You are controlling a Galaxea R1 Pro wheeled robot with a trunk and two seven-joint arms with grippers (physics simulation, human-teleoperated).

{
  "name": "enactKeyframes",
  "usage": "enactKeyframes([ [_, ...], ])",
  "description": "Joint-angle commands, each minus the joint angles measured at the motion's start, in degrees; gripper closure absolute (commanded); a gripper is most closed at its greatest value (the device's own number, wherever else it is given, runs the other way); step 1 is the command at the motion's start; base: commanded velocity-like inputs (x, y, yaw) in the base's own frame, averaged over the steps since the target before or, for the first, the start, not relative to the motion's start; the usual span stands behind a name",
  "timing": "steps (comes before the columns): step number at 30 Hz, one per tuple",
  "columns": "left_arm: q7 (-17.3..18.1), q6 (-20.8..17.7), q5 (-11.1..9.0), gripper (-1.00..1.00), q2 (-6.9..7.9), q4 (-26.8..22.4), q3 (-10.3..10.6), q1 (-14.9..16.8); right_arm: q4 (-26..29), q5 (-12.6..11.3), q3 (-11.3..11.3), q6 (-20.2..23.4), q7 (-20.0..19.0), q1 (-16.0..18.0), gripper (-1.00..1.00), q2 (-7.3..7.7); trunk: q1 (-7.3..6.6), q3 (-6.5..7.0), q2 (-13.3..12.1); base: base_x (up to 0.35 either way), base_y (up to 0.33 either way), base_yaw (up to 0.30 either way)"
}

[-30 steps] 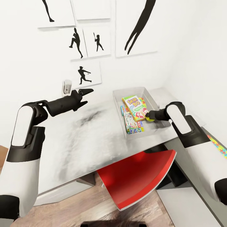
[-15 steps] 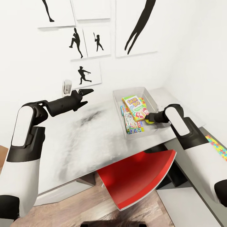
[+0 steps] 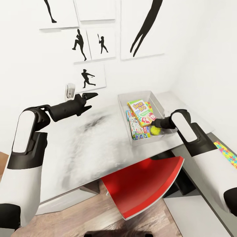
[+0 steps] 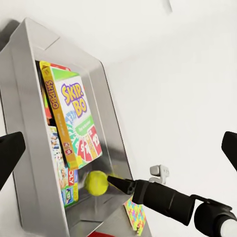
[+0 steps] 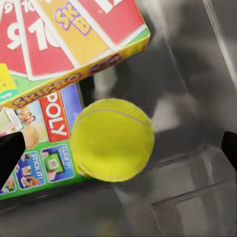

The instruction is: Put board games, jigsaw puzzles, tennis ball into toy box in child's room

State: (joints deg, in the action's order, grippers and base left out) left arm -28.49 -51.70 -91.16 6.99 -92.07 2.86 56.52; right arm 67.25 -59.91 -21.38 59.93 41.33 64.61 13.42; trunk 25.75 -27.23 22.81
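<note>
Here the ball [image 3: 155,130] step is at its end: the yellow ball sits inside the box [image 3: 122,98], at its near end, just beside the SKIP-BO game [image 3: 142,112] and touching or nearly touching the MONOPOLY game [image 3: 141,130] beneath that. The right hand [image 3: 158,124] hangs just above the ball with its fingers spread; in the right wrist view the ball [image 5: 112,139] lies free between the two dark fingertips at the frame edges, pinched by nothing. The left hand [image 3: 89,100] is held out over the tabletop [image 3: 82,144], well apart from the box, its fingers likewise spread and empty, as the left wrist view also suggests. One puzzle [image 3: 227,152] lies on the darker wing, well apart from the box and near the right forearm; another coloured square shows under the games in the box, though I cannot tell for certain that it is the second puzzle. The next move, I judge, calls for lifting the right hand straight up and clear of the box wall without nudging the ball, then turning toward the puzzle on the wing.
</note>
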Motion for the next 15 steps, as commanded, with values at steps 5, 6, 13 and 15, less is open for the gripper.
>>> enactKeyframes([
  [5,-0.60,0.02,-0.60,-1.00,0.02,-0.04,0.04,0.08,-0.58,-0.56,-0.17,0.07,0.59,0.19,-1.00,0.09,0.03,-0.09,0.10,0.000,0.000,0.000],
  [6,-0.60,0.02,-0.60,-1.00,0.01,-0.04,0.06,0.08,-0.64,-0.56,-0.15,0.07,0.59,0.20,-1.00,0.10,0.03,-0.09,0.10,0.000,0.000,0.000],
  [13,-0.60,0.02,-0.60,-1.00,-0.03,-0.04,0.10,0.08,-0.70,-0.56,0.01,0.07,0.59,0.32,-1.00,0.20,0.03,-0.09,0.10,0.000,0.000,0.000],
  [15,-0.60,0.02,-0.60,-1.00,-0.04,-0.04,0.11,0.08,-0.67,-0.56,0.07,0.07,0.59,0.40,-1.00,0.28,0.03,-0.09,0.10,0.000,0.000,0.000],
])
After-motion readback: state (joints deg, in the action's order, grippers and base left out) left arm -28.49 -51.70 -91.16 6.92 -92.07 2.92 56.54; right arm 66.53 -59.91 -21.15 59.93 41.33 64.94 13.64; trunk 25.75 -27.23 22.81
